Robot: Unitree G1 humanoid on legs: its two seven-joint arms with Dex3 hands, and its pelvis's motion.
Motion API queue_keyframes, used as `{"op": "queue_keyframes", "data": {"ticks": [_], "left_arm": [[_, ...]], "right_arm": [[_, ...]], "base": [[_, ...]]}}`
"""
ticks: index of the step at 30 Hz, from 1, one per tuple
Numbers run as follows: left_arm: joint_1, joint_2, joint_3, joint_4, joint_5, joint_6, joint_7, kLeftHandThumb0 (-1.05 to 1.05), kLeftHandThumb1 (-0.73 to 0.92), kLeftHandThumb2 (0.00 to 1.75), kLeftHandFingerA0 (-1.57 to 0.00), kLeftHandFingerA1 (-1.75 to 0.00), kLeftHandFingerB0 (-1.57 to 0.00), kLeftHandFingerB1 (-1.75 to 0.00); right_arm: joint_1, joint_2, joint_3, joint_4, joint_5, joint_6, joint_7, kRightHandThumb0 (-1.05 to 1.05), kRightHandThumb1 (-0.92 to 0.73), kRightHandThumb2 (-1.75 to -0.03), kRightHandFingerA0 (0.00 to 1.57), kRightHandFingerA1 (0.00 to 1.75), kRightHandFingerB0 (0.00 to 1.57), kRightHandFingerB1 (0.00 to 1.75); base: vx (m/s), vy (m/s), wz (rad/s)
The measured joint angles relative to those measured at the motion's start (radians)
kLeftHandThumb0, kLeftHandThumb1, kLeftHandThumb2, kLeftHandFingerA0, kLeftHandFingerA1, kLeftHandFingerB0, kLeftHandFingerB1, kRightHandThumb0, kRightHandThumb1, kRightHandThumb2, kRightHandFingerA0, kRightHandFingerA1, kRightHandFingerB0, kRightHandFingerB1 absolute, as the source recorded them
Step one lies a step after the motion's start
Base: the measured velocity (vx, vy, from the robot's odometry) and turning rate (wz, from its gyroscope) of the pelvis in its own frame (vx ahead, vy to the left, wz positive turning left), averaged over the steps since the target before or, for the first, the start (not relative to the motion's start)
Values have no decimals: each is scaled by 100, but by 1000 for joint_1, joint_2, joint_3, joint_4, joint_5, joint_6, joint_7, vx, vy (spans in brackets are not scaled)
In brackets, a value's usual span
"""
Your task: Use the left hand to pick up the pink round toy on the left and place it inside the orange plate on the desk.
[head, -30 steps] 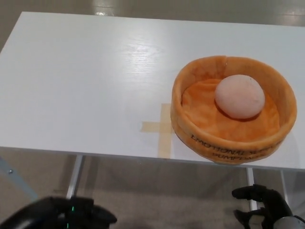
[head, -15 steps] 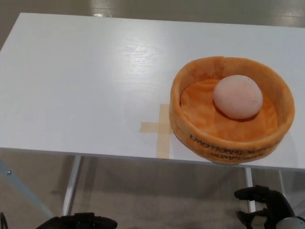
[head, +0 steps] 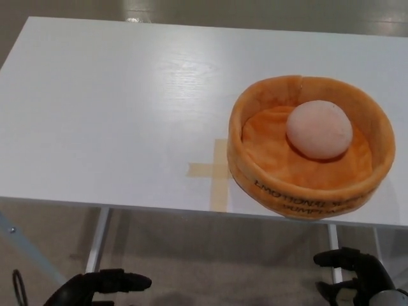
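I see the pink round toy (head: pixel 319 129) lying inside the orange plate (head: pixel 255 102), toward the plate's far right part, resting on the soft orange lining. No hand touches it. The plate is a round, padded thing with a raised wall, and dark lettering runs along the near side of that wall, right way up from my view. It sits on the right part of the white counter (head: pixel 115 108), close to the near edge.

Just beside the plate on its left, a cross of tan tape (head: pixel 215 171) is stuck flat to the counter; the plate's wall reaches up to the right arm of the cross. The rest of the counter surface shows a pale wood grain with a soft glare near the middle.

Below the near edge I can make out the counter's metal legs (head: pixel 97 239) and the beige floor (head: pixel 210 255).

My left hand (head: pixel 105 285) is at the bottom left, below the counter edge and well apart from the plate. Its black fingers (head: pixel 131 280) point to the right, stretched out and holding nothing. My right hand (head: pixel 354 271) shows at the bottom right corner, also below the counter; its fingers (head: pixel 331 259) are curled loosely with gaps between them, and it holds nothing either.
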Motion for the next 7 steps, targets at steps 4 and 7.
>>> {"op": "queue_keyframes", "data": {"ticks": [4, 7], "left_arm": [[-26, -14, -2, 51, 18, 0, 63, -33, 59, 58, -68, -129, -72, -48], [-44, -27, -3, 107, 33, -1, 139, -33, 59, 58, -69, -125, -73, -48]], "right_arm": [[0, 0, 0, 0, 0, 0, 0, -19, -58, -60, 52, 85, 49, 74], [0, 0, 0, 0, 0, 0, 0, -17, -58, -60, 53, 85, 48, 74]], "base": [[0, 0, 0], [0, 0, 0]]}}
